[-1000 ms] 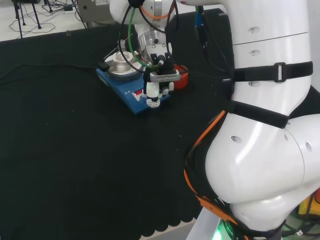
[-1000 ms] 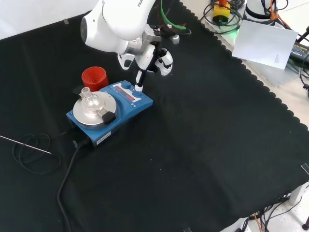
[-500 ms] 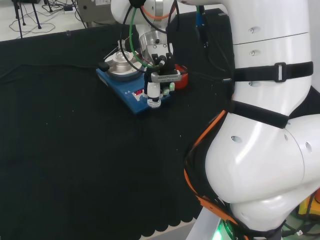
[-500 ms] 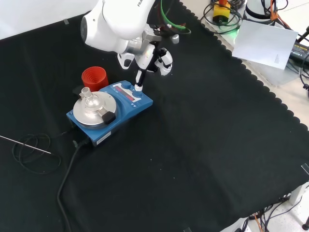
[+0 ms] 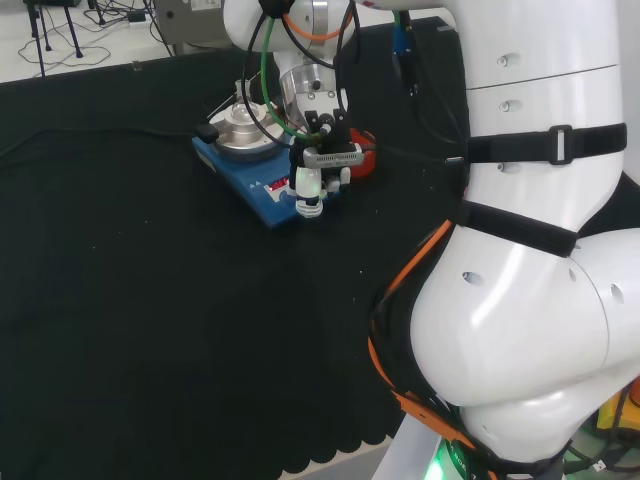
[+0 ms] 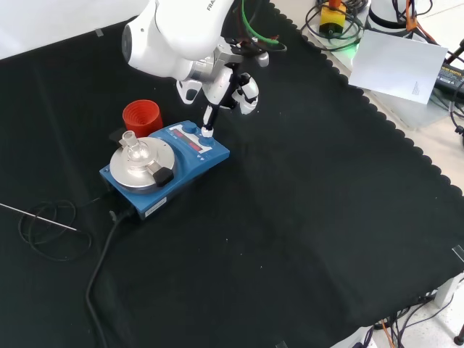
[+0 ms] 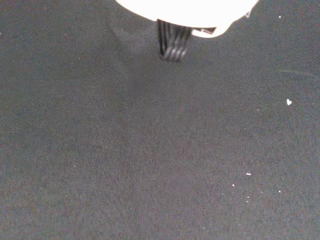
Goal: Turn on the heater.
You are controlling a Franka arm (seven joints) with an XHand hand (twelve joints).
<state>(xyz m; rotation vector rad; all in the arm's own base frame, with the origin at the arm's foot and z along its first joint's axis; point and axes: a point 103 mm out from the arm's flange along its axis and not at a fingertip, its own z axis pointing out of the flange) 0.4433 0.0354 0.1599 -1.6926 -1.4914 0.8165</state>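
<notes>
The heater (image 6: 163, 180) is a blue box with a round metal plate, standing at the left of the cloth in the front view. A small clear flask (image 6: 133, 143) sits on the plate. The hand (image 6: 232, 87) hangs over the heater's panel end. One straight finger (image 6: 208, 125) points down and its tip meets the panel by a blue knob; the other fingers are tucked back. In the head view the hand (image 5: 322, 155) is above the heater's (image 5: 250, 185) near right corner. The wrist view has black cloth and a blurred white part of the hand (image 7: 185, 10).
A red ribbed ring (image 6: 142, 116) stands just behind the heater. A black power cable (image 6: 101, 261) runs from the heater toward the cloth's near edge, and a thin wire coil (image 6: 43, 225) lies to its left. The arm's white links (image 5: 530, 250) stand at the head view's right.
In the head view the hand has stayed over the heater's corner. In the front view the finger stays at the same spot on the panel.
</notes>
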